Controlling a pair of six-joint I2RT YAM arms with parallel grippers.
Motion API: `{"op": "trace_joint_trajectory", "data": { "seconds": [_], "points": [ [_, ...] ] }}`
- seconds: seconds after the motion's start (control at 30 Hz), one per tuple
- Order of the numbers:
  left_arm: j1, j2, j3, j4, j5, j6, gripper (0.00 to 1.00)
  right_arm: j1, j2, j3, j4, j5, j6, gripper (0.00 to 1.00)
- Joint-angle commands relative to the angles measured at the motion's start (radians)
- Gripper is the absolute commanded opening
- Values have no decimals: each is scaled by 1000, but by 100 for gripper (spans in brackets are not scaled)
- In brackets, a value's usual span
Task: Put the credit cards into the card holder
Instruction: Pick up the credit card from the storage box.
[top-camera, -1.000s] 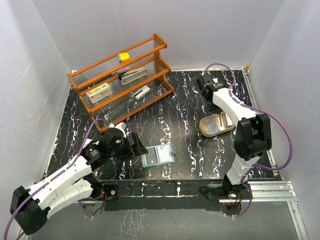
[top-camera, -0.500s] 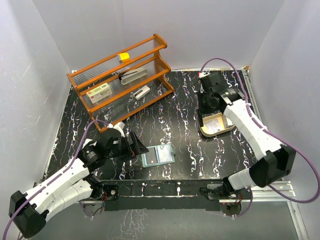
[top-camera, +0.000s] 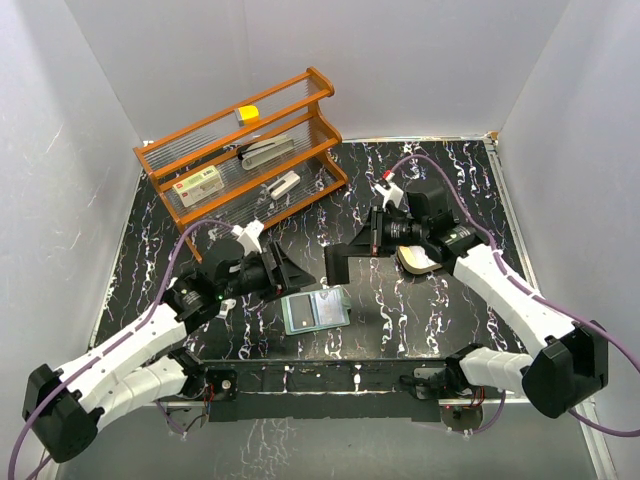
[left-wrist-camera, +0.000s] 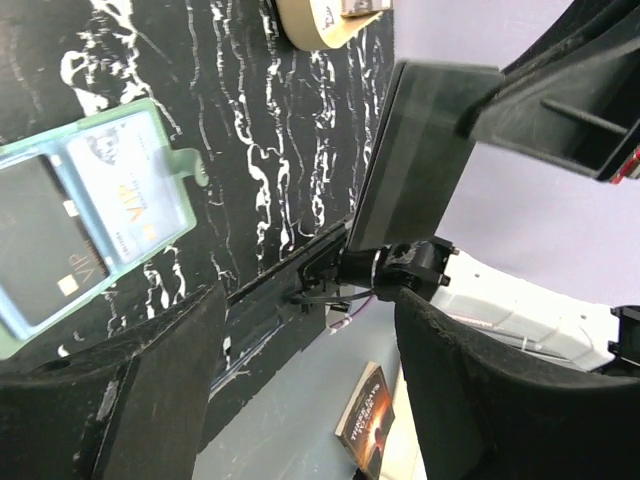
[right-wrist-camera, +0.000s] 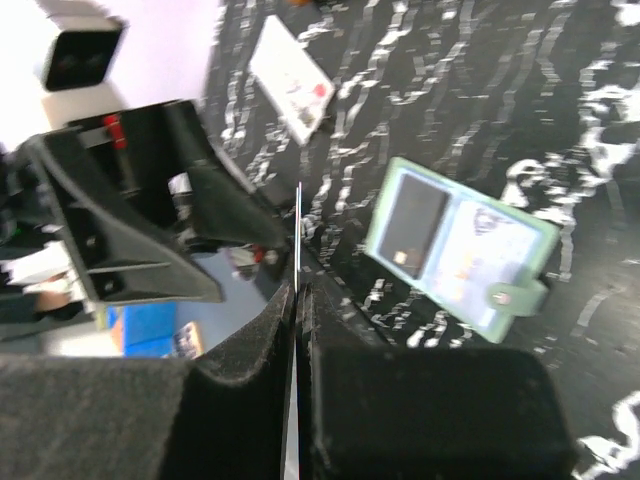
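The card holder lies open on the black marbled table, pale green with a snap tab. In the left wrist view the holder has a dark card in one side and a pale card in the other. My right gripper is shut on a dark credit card, held on edge above the table just beyond the holder. The card shows edge-on in the right wrist view and flat in the left wrist view. My left gripper is open and empty, left of the holder.
A tan oval tray sits behind the right wrist, partly hidden. An orange wooden rack stands at the back left with a white red-labelled box, a stapler and small items. White walls close in the table.
My right arm swung from the back right, past the tan tray, to the table's middle, now with a dark card in its jaws. My left gripper shifted slightly right and away.
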Motion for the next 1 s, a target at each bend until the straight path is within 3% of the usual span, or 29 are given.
{"op": "trace_joint_trajectory", "data": {
  "seconds": [0.0, 0.3, 0.43, 0.6, 0.7, 0.87, 0.97],
  "points": [
    [-5, 45, 26, 143, 94, -15, 65, 35, -64, -47, 331, -186, 179, 0],
    [-5, 105, -6, 354, 105, -101, 56, 39, -70, -122, 416, -253, 253, 0],
    [-5, 144, -14, 453, 165, -146, 45, 42, -76, -155, 463, -260, 287, 0],
    [-5, 148, -17, 432, 157, -131, 26, 44, -85, -192, 501, -266, 320, 0],
    [-5, 144, -20, 422, 145, -129, 2, 43, -96, -218, 529, -281, 343, 5],
    [-5, 142, -6, 405, 150, -102, 0, 45, -102, -244, 552, -310, 362, 29],
    [-5, 136, -8, 413, 159, -91, 0, 48, -111, -255, 553, -303, 364, 33]
  ]
}}
